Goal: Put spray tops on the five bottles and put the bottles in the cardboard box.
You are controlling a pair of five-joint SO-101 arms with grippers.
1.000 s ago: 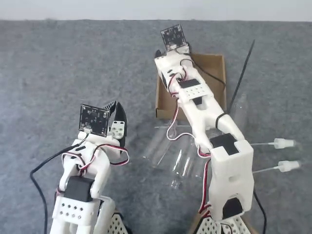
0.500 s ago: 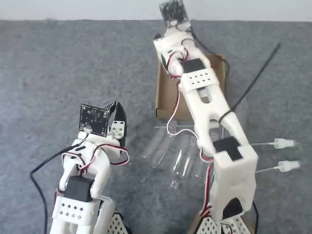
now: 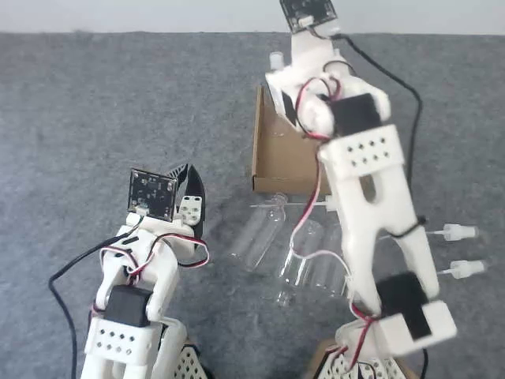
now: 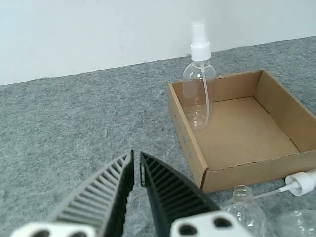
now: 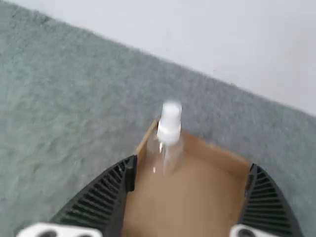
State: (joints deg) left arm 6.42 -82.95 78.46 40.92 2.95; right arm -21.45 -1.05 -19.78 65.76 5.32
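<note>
**One bottle in the box, the rest on the carpet**

So one capped bottle (image 4: 199, 81) is standing upright inside the box (image 4: 266, 170), tucked in a corner on the side away from the loose stuff. The right gripper (image 5: 190, 197) hangs over the box with its jaws spread wide, nothing in them. The left gripper (image 4: 137, 170) sits well off to the box's side, jaws nearly touching, also empty. Clear uncapped bottles (image 3: 260, 237) lie on the carpet (image 3: 118, 103) just outside the box wall facing the arms. One spray top (image 4: 302, 181) lies right by that wall, and two more tops (image 3: 460, 232) are farther out past the bottles.
</note>
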